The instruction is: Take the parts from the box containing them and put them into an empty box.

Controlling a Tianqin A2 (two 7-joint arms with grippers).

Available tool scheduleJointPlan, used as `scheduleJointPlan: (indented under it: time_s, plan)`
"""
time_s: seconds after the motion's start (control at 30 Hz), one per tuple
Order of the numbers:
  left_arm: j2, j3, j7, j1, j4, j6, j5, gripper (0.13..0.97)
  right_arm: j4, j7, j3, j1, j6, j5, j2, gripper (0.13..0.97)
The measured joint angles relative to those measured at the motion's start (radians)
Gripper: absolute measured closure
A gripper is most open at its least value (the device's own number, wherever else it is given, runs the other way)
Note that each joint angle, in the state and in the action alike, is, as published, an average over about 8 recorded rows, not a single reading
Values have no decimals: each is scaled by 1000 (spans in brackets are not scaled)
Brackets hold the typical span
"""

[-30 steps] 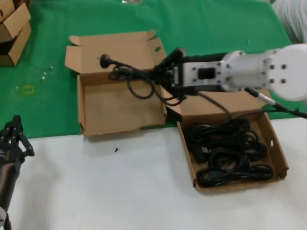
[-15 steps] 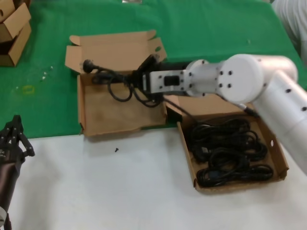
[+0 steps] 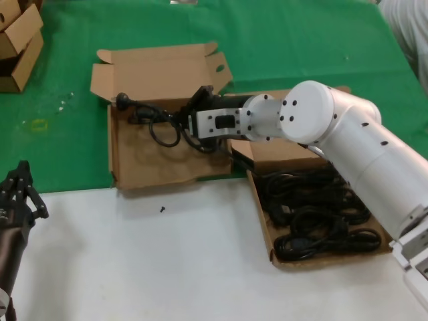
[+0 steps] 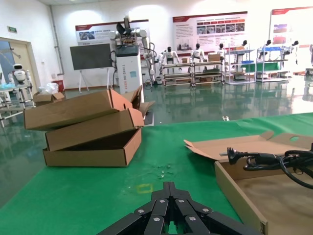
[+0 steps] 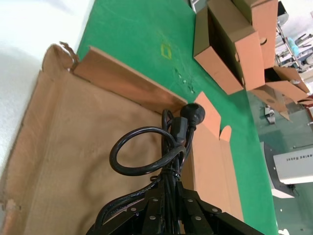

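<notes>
The right gripper (image 3: 189, 120) is hanging over the far half of the empty box (image 3: 134, 175), its jaws clenched on a black power cord (image 3: 155, 119) by the bundled middle. The cord's loops are dangling just above the cardboard floor, and its long axis is running along the box's far wall, plug (image 5: 193, 113) toward the far left corner. More cords (image 3: 314, 214) are lying in the shallow tray (image 3: 263, 226) at the table's right edge. The left gripper (image 3: 19, 190) is waiting at the near left edge, fingers drawn together.
</notes>
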Motion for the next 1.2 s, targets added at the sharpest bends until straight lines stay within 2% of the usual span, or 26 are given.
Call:
scheduleJointPlan:
  time_s: [0.43, 0.67, 0.83, 1.2]
  plan:
    - [0, 0, 0, 0, 0, 0, 0, 954, -145, -139, 24, 29, 46, 93, -32, 891]
    - [0, 0, 0, 0, 0, 0, 0, 954, -143, -160, 32, 19, 49, 121, -25, 814]
    - [0, 0, 0, 0, 0, 0, 0, 954, -82, -117, 36, -2, 37, 120, 3, 803]
    - [0, 0, 0, 0, 0, 0, 0, 954, 148, 118, 57, -65, -11, 39, 112, 590]
